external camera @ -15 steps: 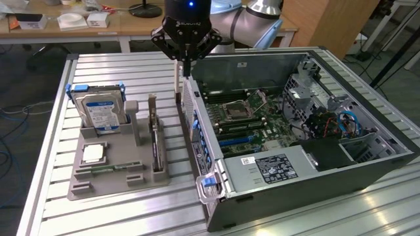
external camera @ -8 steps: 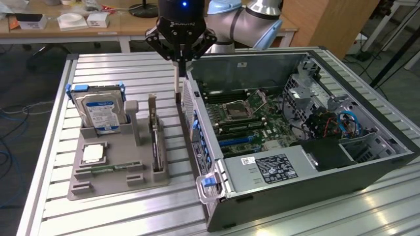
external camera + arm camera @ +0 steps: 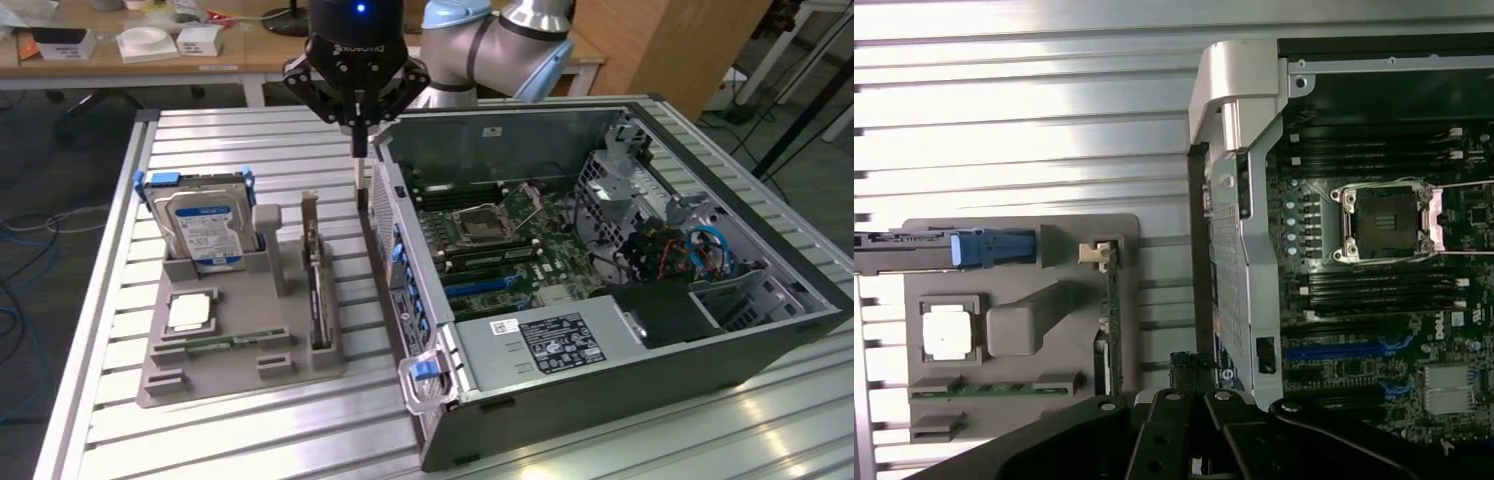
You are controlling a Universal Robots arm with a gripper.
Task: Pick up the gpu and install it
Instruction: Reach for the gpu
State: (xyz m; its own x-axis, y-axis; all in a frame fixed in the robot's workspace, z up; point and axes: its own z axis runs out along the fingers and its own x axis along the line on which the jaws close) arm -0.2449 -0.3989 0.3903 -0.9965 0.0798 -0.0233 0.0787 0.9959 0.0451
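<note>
The gpu (image 3: 315,275) is a long dark card standing on its edge in a slot of the grey holder tray (image 3: 240,378), at the side of the tray nearest the computer case. In the wrist view the gpu (image 3: 1112,320) appears edge-on as a thin line. My gripper (image 3: 358,150) hangs above the table, over the gap between the tray and the case's rear wall, past the card's far end. Its fingers are shut together and point straight down, with nothing between them.
An open computer case (image 3: 747,250) lies on the exterior view's right, its motherboard (image 3: 514,250) exposed. The tray also holds a blue-labelled hard drive (image 3: 203,228), a square processor chip (image 3: 191,312) and a green memory stick (image 3: 234,342). The slatted metal table (image 3: 240,140) shows bare slats behind the tray.
</note>
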